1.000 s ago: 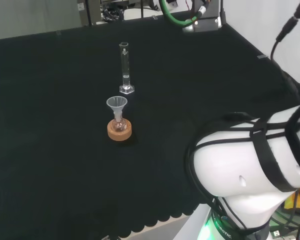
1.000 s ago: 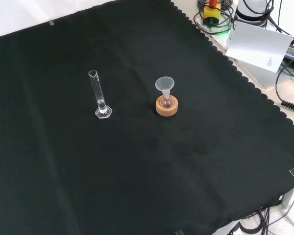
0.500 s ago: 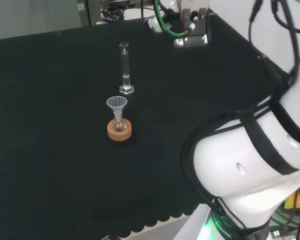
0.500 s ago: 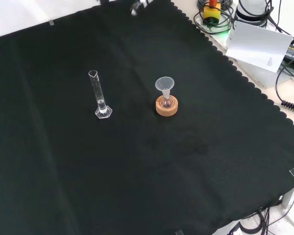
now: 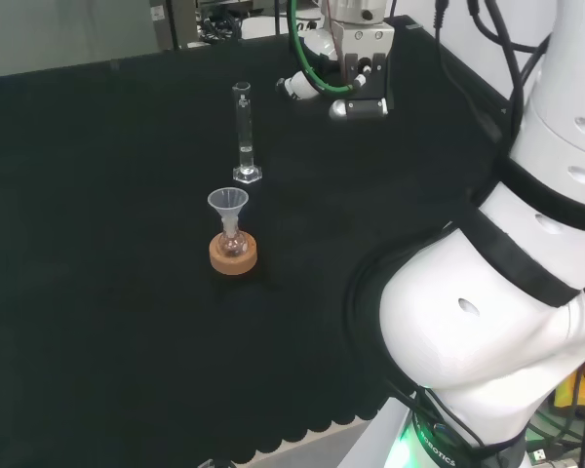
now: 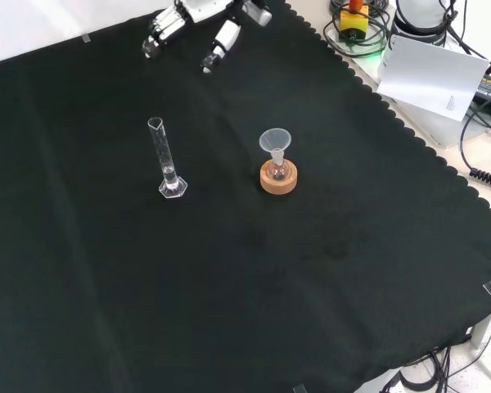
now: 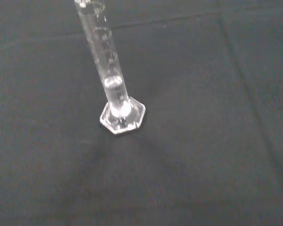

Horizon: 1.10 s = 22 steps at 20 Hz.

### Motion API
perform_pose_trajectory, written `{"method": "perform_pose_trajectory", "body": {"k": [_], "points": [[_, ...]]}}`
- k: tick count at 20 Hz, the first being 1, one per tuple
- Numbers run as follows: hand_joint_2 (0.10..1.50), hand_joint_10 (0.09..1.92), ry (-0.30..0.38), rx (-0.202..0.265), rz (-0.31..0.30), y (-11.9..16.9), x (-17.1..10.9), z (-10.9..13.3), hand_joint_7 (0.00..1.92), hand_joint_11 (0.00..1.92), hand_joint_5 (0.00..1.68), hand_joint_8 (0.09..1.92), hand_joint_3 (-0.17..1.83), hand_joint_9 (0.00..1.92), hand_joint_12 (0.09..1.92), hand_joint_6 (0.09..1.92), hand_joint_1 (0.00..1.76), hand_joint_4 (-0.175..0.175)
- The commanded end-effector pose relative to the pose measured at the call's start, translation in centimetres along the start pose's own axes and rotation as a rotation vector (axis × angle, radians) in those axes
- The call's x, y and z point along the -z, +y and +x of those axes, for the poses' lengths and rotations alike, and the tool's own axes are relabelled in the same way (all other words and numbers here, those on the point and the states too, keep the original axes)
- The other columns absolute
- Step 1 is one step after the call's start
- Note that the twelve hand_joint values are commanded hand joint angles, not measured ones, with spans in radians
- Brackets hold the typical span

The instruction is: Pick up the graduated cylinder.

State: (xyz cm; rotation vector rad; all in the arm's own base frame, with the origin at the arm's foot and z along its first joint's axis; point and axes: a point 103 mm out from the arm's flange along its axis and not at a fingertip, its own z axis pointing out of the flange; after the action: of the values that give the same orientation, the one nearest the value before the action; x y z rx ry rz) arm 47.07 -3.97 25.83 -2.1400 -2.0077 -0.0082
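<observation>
Graduated cylinder stood upright on the cloth, left of the funnelled flask in the front view. Hand, fingers spread and empty, hovered well apart; a sideways brush would likely topple the narrow-based glass.

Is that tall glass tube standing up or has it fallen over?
Upright: the graduated cylinder stands on its hexagonal base on the cloth.

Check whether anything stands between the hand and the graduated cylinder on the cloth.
Nothing visible does. The black and white hand hangs apart from the clear glass graduated cylinder, bare black cloth between them. The funnel-topped flask on its cork ring stands off to the side.
</observation>
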Motion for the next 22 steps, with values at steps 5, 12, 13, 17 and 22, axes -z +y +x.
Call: {"method": "perform_pose_trajectory", "body": {"k": [5,12,13,17,22], "points": [[1.08,0.71,0.199,0.140,-0.026,9.5,-6.5,0.4,0.12,0.20,0.27,0.65,-0.17,0.34,1.37,0.09,0.69,-0.064],[1.08,0.71,0.309,0.194,-0.013,10.1,-8.9,0.3,0.16,0.21,0.27,0.68,-0.17,0.37,1.37,0.09,0.70,-0.066],[1.07,0.71,0.326,0.198,-0.009,10.3,-9.4,0.3,0.17,0.21,0.27,0.68,-0.17,0.37,1.37,0.09,0.70,-0.066],[1.05,0.70,0.421,0.222,-0.022,10.6,-11.2,0.2,0.17,0.21,0.28,0.68,-0.17,0.38,1.37,0.09,0.73,-0.065],[1.02,0.67,0.510,0.280,-0.054,10.9,-12.8,0.2,0.22,0.25,0.33,0.68,-0.17,0.44,1.35,0.09,0.79,-0.059]]}}
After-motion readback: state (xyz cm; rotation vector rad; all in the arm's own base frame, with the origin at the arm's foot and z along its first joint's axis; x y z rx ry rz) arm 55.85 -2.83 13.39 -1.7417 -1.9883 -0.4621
